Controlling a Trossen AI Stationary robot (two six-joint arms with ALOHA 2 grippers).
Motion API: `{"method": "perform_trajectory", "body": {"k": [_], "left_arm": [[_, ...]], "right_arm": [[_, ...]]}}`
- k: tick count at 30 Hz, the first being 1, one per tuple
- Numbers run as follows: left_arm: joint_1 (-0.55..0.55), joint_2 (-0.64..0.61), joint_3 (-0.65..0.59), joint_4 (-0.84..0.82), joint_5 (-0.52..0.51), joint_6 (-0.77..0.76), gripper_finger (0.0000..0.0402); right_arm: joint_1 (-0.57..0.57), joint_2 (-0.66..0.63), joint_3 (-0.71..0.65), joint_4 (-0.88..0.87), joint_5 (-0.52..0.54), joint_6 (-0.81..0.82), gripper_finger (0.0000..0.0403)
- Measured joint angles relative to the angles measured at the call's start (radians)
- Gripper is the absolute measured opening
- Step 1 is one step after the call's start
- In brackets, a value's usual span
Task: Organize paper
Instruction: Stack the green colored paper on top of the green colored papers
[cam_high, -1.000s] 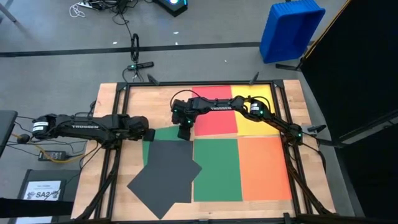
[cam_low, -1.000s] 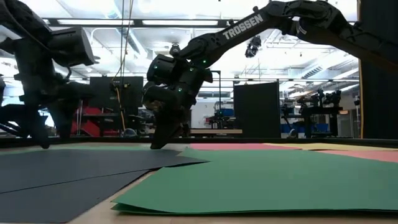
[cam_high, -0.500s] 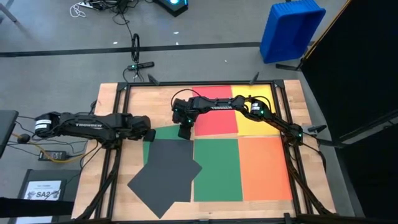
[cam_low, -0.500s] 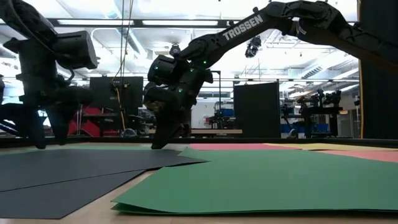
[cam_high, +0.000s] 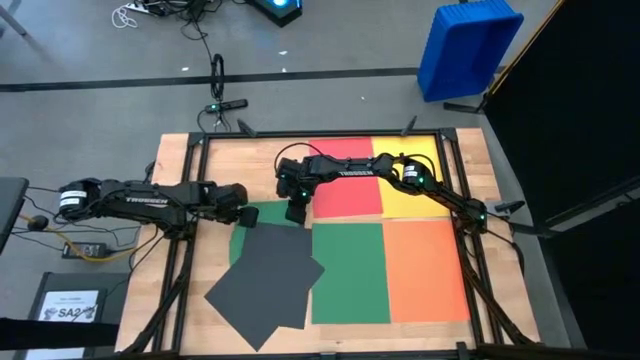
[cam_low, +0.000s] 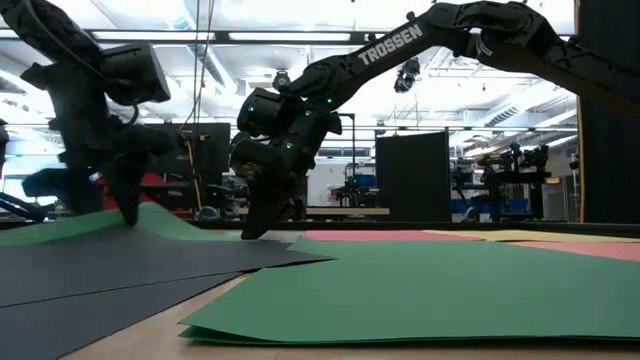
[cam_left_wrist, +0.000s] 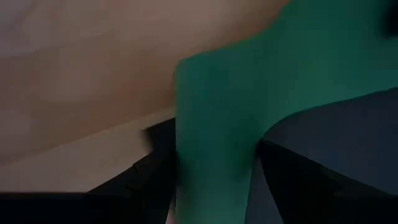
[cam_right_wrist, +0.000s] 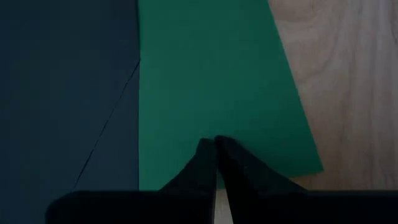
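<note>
Left gripper (cam_high: 246, 215) sits at the left edge of a green sheet (cam_high: 268, 214) that lies partly under the dark grey sheets (cam_high: 268, 280); its fingers are parted around that edge, which in the low view (cam_low: 150, 220) rises in a hump off the table beneath the gripper (cam_low: 125, 205), and the left wrist view shows the green paper (cam_left_wrist: 217, 124) running up between the dark fingers. Right gripper (cam_high: 297, 212) has its fingers pressed together, the tips resting on the same green sheet near its far right corner, as the right wrist view shows (cam_right_wrist: 216, 146). Just in front of both grippers, two dark grey sheets overlap at an angle, covering the near part of this green sheet. Beside them lies a second green sheet (cam_high: 350, 272), then an orange sheet (cam_high: 425, 270); behind these lie a red sheet (cam_high: 350, 190) and a yellow sheet (cam_high: 405, 195), all flat on the wooden table (cam_high: 165, 250).
</note>
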Motion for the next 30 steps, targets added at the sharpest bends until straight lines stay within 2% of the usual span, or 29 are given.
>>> {"method": "perform_trajectory", "body": {"k": [7,19,30], "left_arm": [[0.000,-0.001,0.002,0.123,0.001,0.032,0.0213],[0.000,-0.016,0.003,0.233,0.098,0.051,0.0213],[-0.004,-0.079,0.004,0.329,0.153,0.053,0.0213]], "right_arm": [[0.000,0.000,0.000,0.000,-0.001,0.000,0.0000],[0.000,0.000,0.000,-0.001,-0.002,0.000,0.0000],[0.000,0.000,0.000,0.000,-0.003,0.001,0.0000]]}}
